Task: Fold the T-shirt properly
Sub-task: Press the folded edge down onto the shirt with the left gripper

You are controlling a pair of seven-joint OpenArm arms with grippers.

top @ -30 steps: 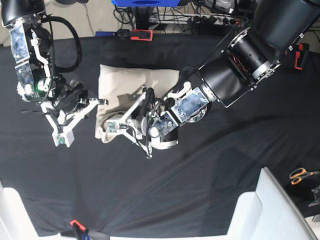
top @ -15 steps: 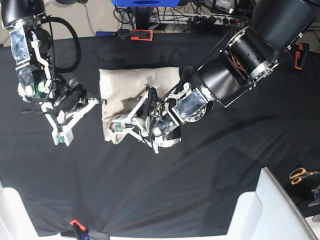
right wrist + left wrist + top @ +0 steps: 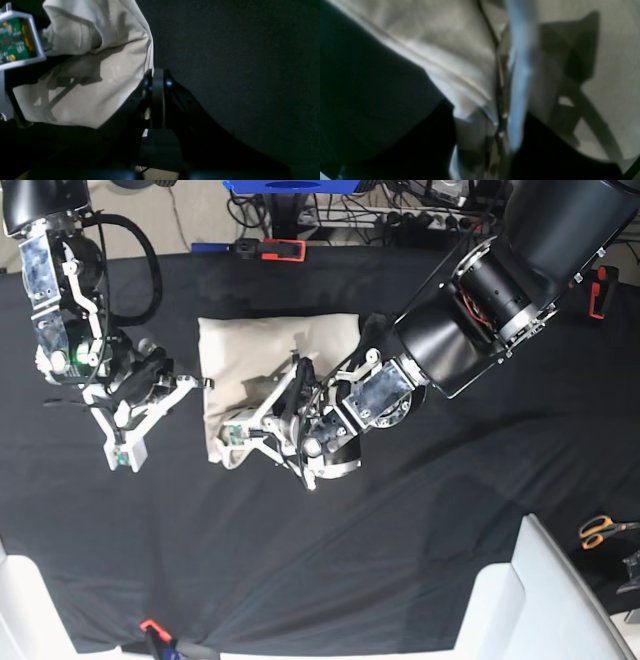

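The left gripper (image 3: 268, 420) pinches a fold at the near edge of the T-shirt (image 3: 255, 350), jaws narrow, apparently on cloth; the wrist view is blurred. Carry it level so the layers stay aligned. Since a second ago, the near edge has drawn inward. Farther left, the right gripper (image 3: 150, 405) is closed, empty, beside the shirt.

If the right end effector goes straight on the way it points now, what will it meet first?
Most likely the black table beside the T-shirt: the shut right end effector points down at it, tips still well above, though depth is unclear.
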